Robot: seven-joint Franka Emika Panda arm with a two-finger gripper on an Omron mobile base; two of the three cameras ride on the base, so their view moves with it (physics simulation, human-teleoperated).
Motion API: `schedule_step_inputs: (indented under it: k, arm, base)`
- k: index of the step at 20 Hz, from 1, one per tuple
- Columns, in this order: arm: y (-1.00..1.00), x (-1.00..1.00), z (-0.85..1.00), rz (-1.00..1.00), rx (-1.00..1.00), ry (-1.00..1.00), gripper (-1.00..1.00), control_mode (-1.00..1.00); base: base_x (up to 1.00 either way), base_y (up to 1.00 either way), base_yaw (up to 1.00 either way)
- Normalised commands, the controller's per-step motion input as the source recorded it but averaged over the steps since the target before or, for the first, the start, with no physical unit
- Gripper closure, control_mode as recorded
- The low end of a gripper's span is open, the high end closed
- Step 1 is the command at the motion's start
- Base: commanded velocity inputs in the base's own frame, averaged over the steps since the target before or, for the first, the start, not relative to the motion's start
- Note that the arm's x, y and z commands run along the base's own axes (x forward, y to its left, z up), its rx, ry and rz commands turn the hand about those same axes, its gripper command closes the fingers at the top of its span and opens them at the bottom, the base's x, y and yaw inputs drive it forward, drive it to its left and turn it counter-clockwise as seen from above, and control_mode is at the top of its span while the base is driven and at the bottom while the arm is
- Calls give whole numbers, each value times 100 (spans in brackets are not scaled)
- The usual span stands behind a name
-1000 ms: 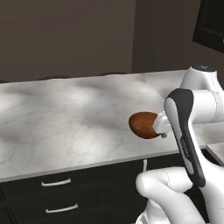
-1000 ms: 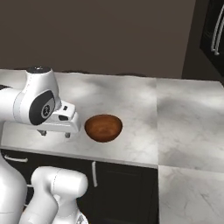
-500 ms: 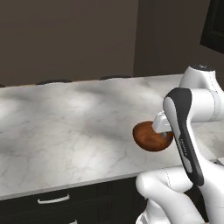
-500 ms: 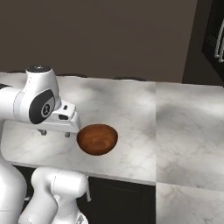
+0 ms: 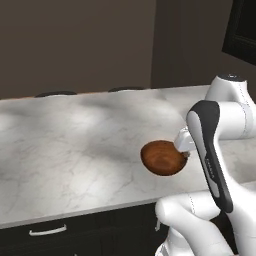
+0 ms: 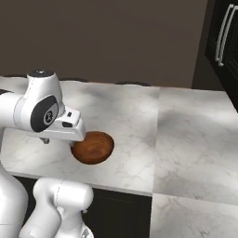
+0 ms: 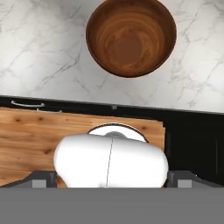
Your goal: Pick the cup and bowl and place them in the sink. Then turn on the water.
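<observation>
Reddish-brown and glossy, the bowl (image 5: 162,158) sits upright on the marble desk (image 5: 75,145) close to its front edge, with bare stone all around it. From the right base camera the same bowl (image 6: 93,147) lies just beside the arm's white hand, partly tucked under it. The hand camera looks straight down: the bowl (image 7: 131,36) is at the top of that picture, its hollow open to the lens, while the dark cabinet front and wooden floor below the desk edge take up the lower part. That suggests the hand hangs a little short of the bowl, above the desk's edge, rather than over the rim. The fingers themselves are plain to make out in the hand camera's picture; they stand spread wide and released, grasping nothing. My reading is that the arm is lining up for a grasp on the near rim, the bowl not yet lifted
</observation>
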Motion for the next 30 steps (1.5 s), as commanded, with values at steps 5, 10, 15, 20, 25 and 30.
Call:
schedule_step_inputs:
  k: [5, 10, 15, 20, 25, 30]
  arm:
    - [0, 0, 0, 0, 0, 0, -100, 100]
    - [0, 0, 0, 0, 0, 0, -100, 100]
    - [0, 0, 0, 0, 0, 0, -100, 100]
    - [-13, 20, -2, 1, 0, 0, -100, -100]
    - [-24, 25, -9, 2, 0, 0, -100, -100]
    - [-16, 36, -7, 1, 0, 0, -100, -100]
  base:
    - [6, -41, 3]
    - [0, -4, 0]
    - [0, -1, 0]
    - [0, 0, 0]
    - [0, 0, 0]
    - [0, 0, 0]
